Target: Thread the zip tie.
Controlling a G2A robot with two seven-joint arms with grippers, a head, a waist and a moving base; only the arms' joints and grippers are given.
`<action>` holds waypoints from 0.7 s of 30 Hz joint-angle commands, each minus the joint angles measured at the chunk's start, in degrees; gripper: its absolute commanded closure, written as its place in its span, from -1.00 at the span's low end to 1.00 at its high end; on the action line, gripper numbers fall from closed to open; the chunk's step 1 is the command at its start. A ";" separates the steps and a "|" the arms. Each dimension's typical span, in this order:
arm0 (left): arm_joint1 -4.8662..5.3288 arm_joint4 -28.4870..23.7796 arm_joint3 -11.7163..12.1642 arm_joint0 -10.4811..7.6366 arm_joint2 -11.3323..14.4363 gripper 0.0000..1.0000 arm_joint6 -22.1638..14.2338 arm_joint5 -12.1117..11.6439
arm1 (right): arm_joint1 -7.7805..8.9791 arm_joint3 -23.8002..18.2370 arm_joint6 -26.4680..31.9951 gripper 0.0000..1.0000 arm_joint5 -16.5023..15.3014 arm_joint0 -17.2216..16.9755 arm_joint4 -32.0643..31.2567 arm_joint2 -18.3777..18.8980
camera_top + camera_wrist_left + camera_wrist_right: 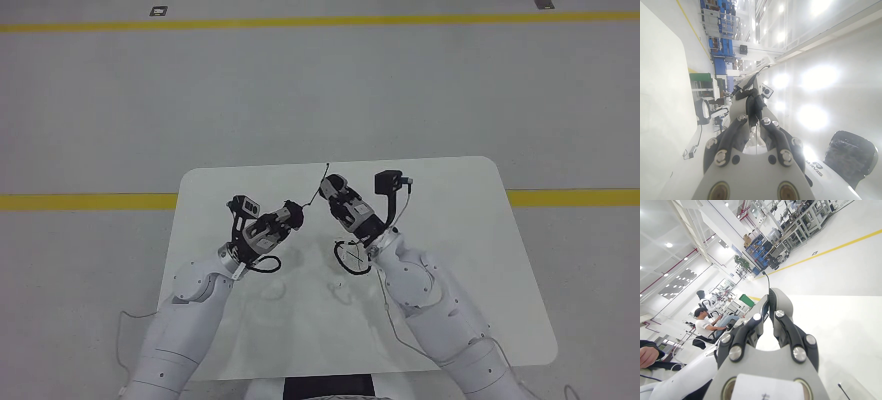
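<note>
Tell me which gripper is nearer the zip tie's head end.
Right. The right gripper is shut on the zip tie, head poking just beyond it; the left gripper sits alongside, farther from the head.

Left hand (753,102) tight on black zip tie (762,69).

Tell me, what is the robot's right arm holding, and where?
The fingers of the right gripper pinch the black zip tie on its strap, just below the head end.

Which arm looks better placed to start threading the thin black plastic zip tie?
Right, likely: the right gripper is shut on the thin black zip tie, one end poking past it; the left gripper sits shut close beside.
</note>
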 commanded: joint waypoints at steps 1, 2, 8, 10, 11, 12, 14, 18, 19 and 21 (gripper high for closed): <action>0.04 0.00 -0.27 0.09 0.07 1.00 0.07 0.01 | -0.01 -0.27 -0.30 1.00 0.39 -0.22 -0.33 0.03; 0.05 0.10 -0.45 0.11 0.11 1.00 0.03 0.01 | -0.02 -0.41 -0.43 1.00 0.58 -0.33 -0.50 -0.01; 0.05 2.10 -1.56 0.31 -0.08 1.00 -0.12 0.01 | -0.10 -1.09 -0.95 1.00 2.02 -0.80 -1.98 -0.39; -0.01 2.30 -1.72 0.41 -0.22 1.00 -0.05 0.01 | -0.13 -1.27 -1.11 1.00 2.42 -0.89 -2.38 -0.46; -0.04 2.34 -1.79 0.44 -0.28 1.00 -0.02 0.01 | -0.14 -1.34 -1.18 1.00 2.57 -0.94 -2.51 -0.48; -0.06 2.59 -1.87 0.44 -0.36 1.00 -0.02 0.01 | -0.15 -1.43 -1.27 1.00 2.72 -0.99 -2.64 -0.49; -0.14 2.79 -2.05 0.48 -0.55 1.00 0.14 0.01 | -0.17 -1.64 -1.40 1.00 2.96 -1.10 -2.84 -0.45; -0.37 3.26 -2.62 0.65 -1.03 1.00 0.96 0.01 | -0.17 -1.88 -1.50 1.00 3.05 -1.24 -3.23 -0.29; -0.44 3.34 -2.76 0.69 -1.13 1.00 1.11 0.01 | -0.16 -1.90 -1.50 1.00 3.06 -1.26 -3.35 -0.27; -0.64 3.37 -3.01 0.77 -1.24 1.00 1.37 0.01 | -0.16 -2.00 -1.61 1.00 3.12 -1.31 -3.69 -0.20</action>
